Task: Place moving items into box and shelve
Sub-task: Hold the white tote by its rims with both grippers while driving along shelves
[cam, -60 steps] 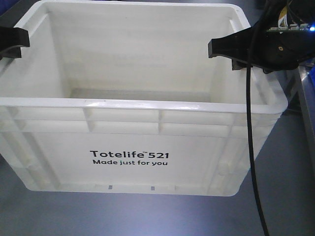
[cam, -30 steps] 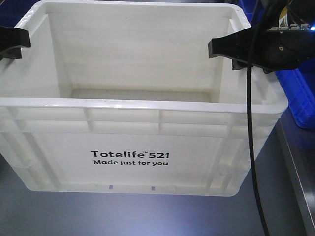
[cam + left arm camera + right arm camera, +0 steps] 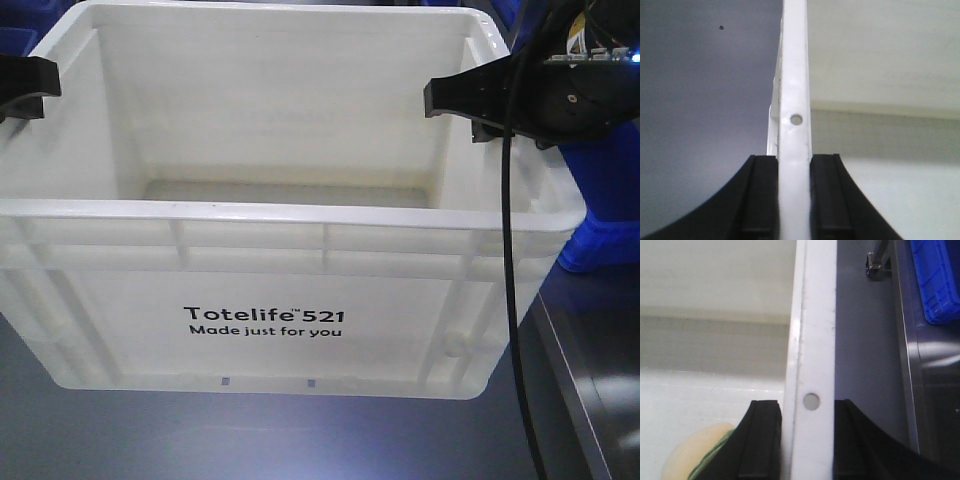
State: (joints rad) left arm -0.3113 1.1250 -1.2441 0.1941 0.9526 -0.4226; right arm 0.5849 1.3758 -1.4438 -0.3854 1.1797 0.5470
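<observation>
Two pinches carry the load. The left gripper (image 3: 794, 197) has its jaws pressed together on the left rim of the box (image 3: 794, 75), one pad outside the wall and one inside, just short of a small hole (image 3: 796, 119) in the rim. The right gripper (image 3: 807, 437) makes the same clamp on the opposite rim. I judge this symmetric hold is chosen so the tote hangs level between the arms and cannot swing while I drive the base toward the shelf.

Inward of the right jaws, on the box floor close to the wall, lies the pale yellow plush fruit (image 3: 690, 452), its green stem part just showing. The pinkish-brown fruit I cannot find in any view; the near wall hides much of the floor. A black cable (image 3: 510, 300) drops from the right arm across the outer face of the box.

Outward of the right jaws stand blue bins (image 3: 600, 200) beside a grey surface (image 3: 590, 400).

Compared with one second ago, box and grippers sit at the same spots in the front view. Only the background has shifted: bare grey floor on the right has given way to the blue bins, so the rig is travelling with the box held.
</observation>
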